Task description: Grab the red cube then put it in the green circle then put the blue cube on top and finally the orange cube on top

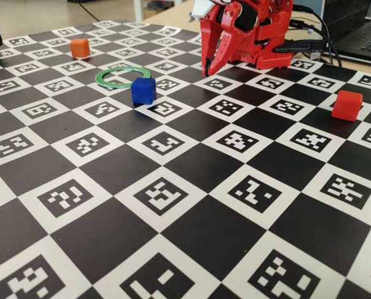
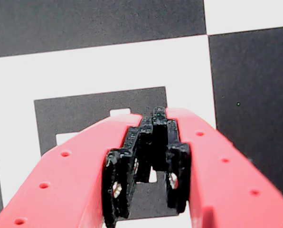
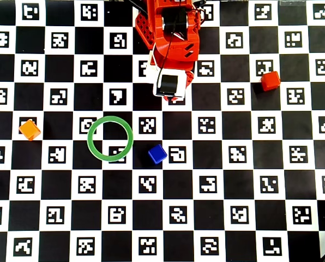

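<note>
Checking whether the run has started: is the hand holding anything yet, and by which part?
Nothing is held. The hand is shut and empty over the board; the red cube, blue cube and orange cube all lie apart from it.

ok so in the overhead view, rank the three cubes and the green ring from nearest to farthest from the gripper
From the gripper:
1. Blue cube, just below it.
2. Green circle, lower left; its near rim is almost as close as the blue cube.
3. Red cube, off to the right.
4. Orange cube, far left.
</note>
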Tool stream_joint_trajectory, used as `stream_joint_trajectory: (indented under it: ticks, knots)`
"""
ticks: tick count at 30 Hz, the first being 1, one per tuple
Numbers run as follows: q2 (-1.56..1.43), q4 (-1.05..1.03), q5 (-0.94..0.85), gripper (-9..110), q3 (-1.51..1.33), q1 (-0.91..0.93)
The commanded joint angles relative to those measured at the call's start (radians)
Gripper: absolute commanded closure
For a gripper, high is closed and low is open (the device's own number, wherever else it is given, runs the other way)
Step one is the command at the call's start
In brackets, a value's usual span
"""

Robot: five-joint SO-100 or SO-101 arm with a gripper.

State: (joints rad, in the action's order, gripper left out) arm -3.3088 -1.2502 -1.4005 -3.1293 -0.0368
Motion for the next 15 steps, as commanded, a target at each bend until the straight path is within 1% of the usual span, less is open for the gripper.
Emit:
stream_joint_trajectory:
  ticks: [1, 5, 7, 14, 15]
  knots:
    - [-0.051, -0.089, 0.000, 107, -0.057, 0.000]
    - [-0.051, -0.087, 0.015, 107, -0.057, -0.006]
    - [-0.051, -0.075, 0.067, 107, -0.057, -0.009]
    - [-0.035, 0.025, 0.147, 107, -0.029, -0.014]
    - [-0.017, 0.034, 0.186, 107, -0.005, -0.014]
